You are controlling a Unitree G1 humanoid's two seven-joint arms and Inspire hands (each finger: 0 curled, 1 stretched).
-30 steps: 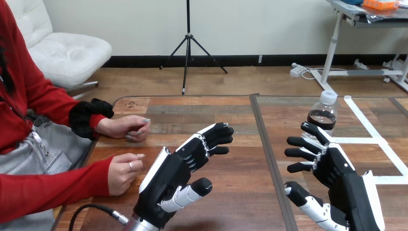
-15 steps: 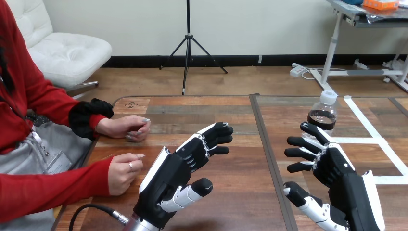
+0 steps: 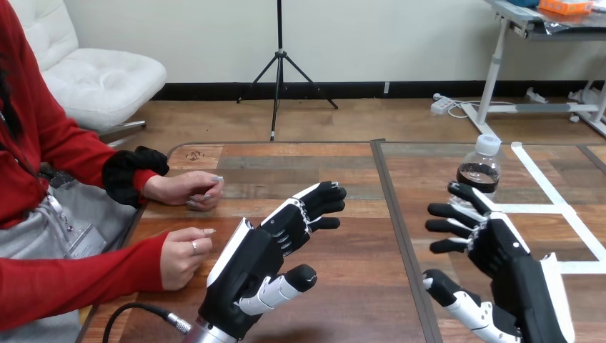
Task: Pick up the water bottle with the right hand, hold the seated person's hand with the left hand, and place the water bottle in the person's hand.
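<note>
Head view: right hand (image 3: 500, 246) spreads wide fingers (image 3: 446, 209) just short of the water bottle (image 3: 482, 171), apparently readying a grasp; left hand (image 3: 264, 257) hovers relaxed, empty.

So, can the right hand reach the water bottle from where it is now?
Probably yes: the right hand is open, close in front of the water bottle, and nothing stands between them.

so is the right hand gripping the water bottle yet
No, the right hand is open, not curled round the water bottle, which stands upright on the table just beyond it.
</note>
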